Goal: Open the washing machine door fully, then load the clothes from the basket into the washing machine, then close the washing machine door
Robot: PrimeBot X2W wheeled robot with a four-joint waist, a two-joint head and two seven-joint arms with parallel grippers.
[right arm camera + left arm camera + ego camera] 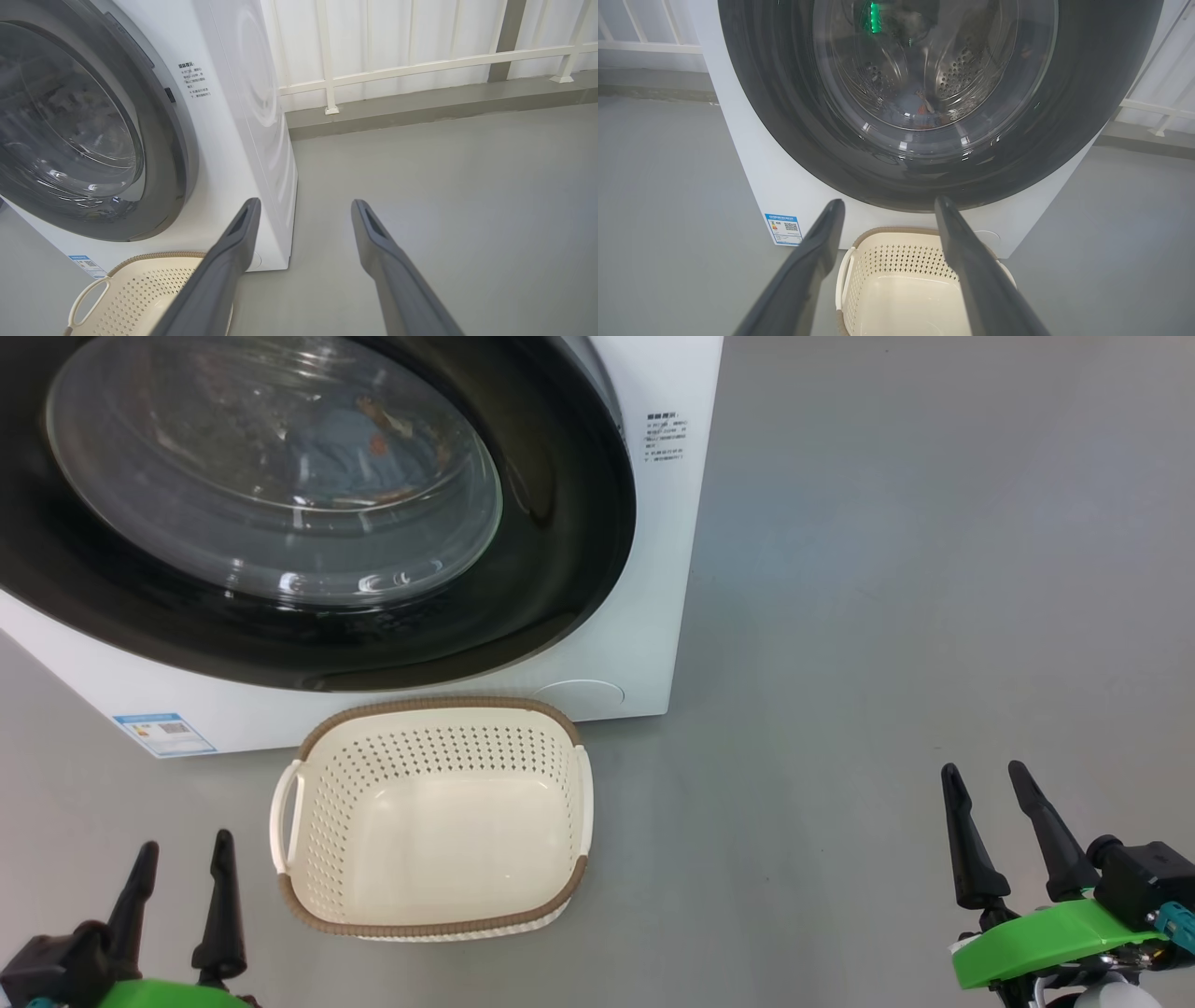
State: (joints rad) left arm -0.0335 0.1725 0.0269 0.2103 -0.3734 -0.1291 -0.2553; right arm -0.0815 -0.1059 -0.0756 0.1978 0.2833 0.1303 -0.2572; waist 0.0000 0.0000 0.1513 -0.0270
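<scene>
The white washing machine (pixel 644 644) stands ahead with its round black-rimmed door (pixel 560 551) shut against the front. Through the glass I see light-blue clothes (pixel 350 443) with orange marks lying in the steel drum, also seen as clothes (pixel 920 105) in the left wrist view. The cream basket (pixel 434 905) sits on the floor before the machine with nothing in it. My left gripper (pixel 182 857) rests open at the lower left, beside the basket. My right gripper (pixel 985 777) is open at the lower right, well away from it.
Grey floor (pixel 887 616) stretches to the right of the machine. A white railing (pixel 420 65) on a low kerb runs behind. A blue energy label (pixel 163 734) and a round filter cover (pixel 583 693) mark the machine's lower front.
</scene>
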